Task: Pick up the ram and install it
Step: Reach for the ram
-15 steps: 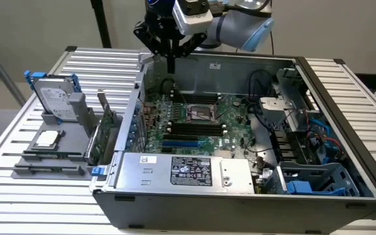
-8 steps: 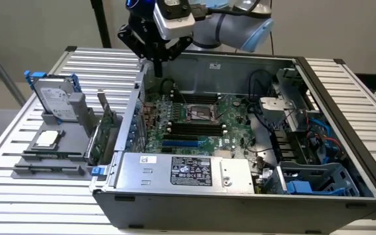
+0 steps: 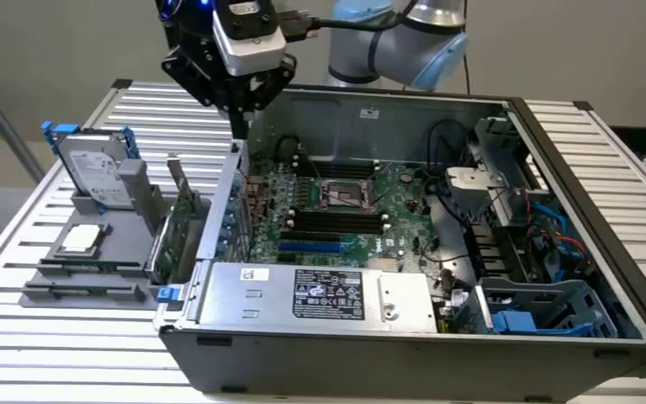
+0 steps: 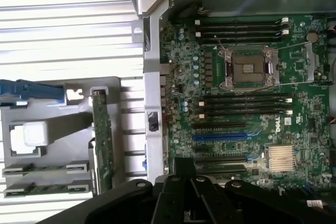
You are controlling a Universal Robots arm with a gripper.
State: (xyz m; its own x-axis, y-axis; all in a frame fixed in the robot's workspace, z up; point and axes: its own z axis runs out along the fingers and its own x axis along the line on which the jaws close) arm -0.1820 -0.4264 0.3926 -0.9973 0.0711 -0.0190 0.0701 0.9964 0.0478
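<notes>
Two ram sticks lie flat in the front slots of the grey parts tray, thin green boards in the wrist view. My gripper hangs high over the back left corner of the open computer case, close to the tray, its fingers drawn to a narrow point with nothing between them. Its black body shows in the wrist view. On the motherboard, the black memory slots flank the processor socket.
On the tray, a hard drive stands upright, a silver processor chip lies flat and a green expansion card stands by the case wall. The power supply fills the case front, with cables and drive bays on the exterior view's right.
</notes>
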